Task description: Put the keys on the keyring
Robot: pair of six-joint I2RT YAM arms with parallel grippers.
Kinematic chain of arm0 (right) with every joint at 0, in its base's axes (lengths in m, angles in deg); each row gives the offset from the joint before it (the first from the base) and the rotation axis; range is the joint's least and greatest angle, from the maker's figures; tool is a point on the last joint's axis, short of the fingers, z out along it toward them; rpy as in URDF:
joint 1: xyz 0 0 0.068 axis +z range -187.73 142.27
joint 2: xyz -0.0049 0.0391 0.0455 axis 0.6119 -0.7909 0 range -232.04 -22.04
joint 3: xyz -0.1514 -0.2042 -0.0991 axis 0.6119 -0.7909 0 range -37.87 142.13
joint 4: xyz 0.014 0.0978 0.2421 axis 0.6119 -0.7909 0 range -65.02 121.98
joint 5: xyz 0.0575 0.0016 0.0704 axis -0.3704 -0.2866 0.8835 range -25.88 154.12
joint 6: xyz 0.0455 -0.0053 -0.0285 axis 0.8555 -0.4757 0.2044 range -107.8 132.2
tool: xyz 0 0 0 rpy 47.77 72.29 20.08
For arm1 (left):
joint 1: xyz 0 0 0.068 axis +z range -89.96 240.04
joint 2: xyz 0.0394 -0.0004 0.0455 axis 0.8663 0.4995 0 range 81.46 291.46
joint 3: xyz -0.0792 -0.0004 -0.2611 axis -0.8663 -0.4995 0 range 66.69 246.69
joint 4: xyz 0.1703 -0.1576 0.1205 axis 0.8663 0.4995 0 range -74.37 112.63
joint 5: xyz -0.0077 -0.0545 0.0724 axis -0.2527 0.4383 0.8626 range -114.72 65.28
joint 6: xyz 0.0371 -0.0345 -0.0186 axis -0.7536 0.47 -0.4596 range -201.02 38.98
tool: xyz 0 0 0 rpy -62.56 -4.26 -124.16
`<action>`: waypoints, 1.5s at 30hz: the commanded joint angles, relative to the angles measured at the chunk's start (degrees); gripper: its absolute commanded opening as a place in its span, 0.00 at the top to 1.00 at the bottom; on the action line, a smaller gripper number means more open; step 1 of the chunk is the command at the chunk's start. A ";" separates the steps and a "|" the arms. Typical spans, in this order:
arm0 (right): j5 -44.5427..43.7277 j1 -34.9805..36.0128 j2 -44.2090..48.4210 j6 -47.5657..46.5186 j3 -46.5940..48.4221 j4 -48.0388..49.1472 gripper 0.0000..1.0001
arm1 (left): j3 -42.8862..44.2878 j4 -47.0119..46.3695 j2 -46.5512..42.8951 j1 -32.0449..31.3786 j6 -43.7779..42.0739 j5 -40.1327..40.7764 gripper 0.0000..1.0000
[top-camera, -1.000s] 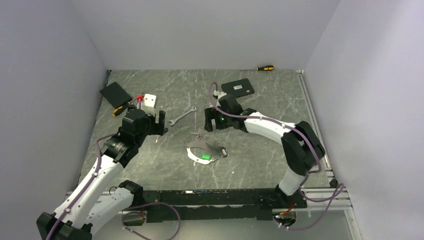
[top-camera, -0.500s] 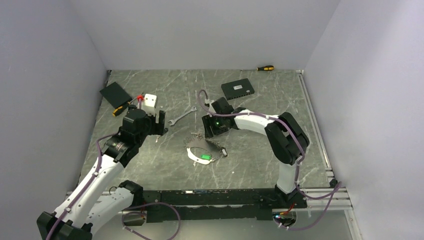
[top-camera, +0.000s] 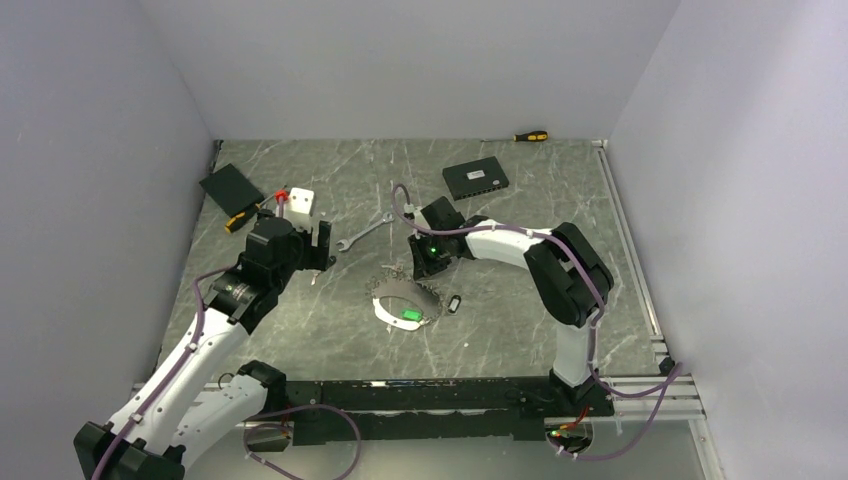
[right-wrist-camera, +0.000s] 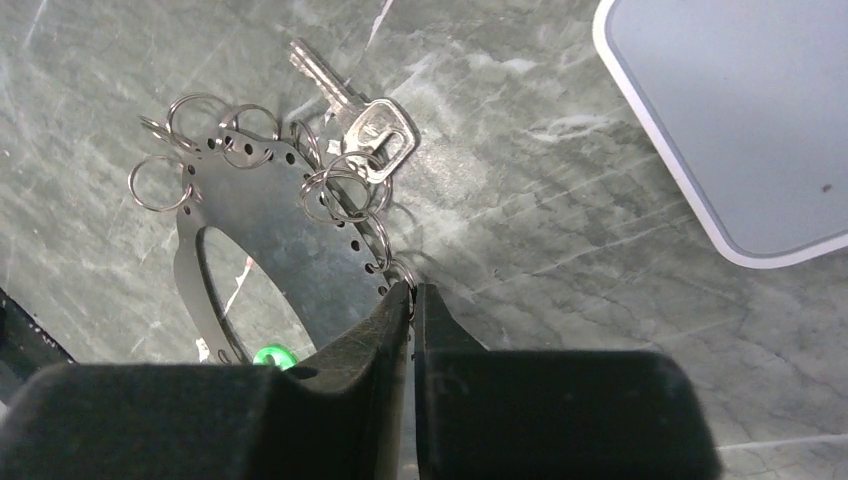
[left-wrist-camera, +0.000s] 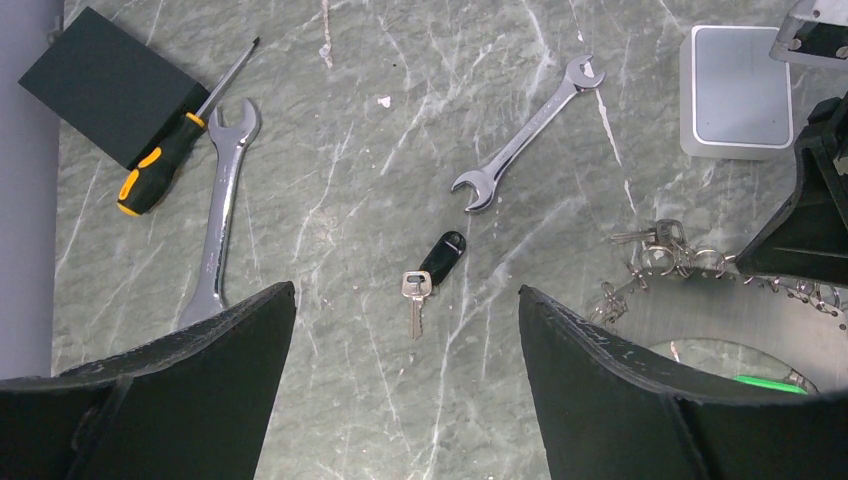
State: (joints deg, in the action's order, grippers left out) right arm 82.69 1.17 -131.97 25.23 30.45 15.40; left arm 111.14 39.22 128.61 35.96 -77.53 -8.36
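Right hand point(right-wrist-camera: 411, 300) pinches almost closed on the keyring point(right-wrist-camera: 255, 215), gripping its thin rim at 1 o'clock seen from above. Left hand point(left-wrist-camera: 404, 300), wide open and empty, points toward a loose key point(left-wrist-camera: 415, 288). Lifting could slip that shallow pinch.

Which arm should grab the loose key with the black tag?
Left. The left gripper hangs open, pointing toward the key; the right gripper is shut on the keyring at its edge.

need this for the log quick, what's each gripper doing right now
left gripper: open, holding nothing
right gripper: closed on the edge of the keyring
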 commanded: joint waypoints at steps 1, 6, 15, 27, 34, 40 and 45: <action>2.27 0.30 0.27 -1.04 0.18 0.47 0.96 | 0.82 -1.58 -0.05 -0.01 0.07 -0.01 0.13; 2.66 0.30 2.00 -1.07 -1.46 2.44 1.00 | 0.82 -1.49 0.04 -0.01 -0.06 0.24 0.13; -2.87 0.30 11.06 -2.34 -4.54 4.26 1.00 | 0.92 -1.19 -0.21 -0.01 -0.16 0.74 0.13; -3.62 1.10 23.04 -4.01 -9.83 10.12 1.00 | 1.75 -0.92 -2.51 -0.01 -0.01 -3.77 0.17; 2.16 2.90 32.47 -7.42 -15.31 18.86 1.00 | 3.11 -0.66 -3.57 -0.01 -0.76 -15.51 0.25; 5.48 5.67 40.00 -13.30 -22.21 30.13 1.00 | 4.11 -0.64 -4.22 -0.01 -1.27 -27.09 0.32; 7.31 7.45 46.16 -19.09 -33.01 45.56 1.00 | 2.82 -3.29 -7.08 -0.01 -1.86 -36.85 0.36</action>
State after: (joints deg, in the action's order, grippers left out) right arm 86.74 7.42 -90.05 12.36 3.76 43.11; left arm 112.82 39.57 124.31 35.96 -78.91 -33.82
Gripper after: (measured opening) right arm 0.010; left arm 0.657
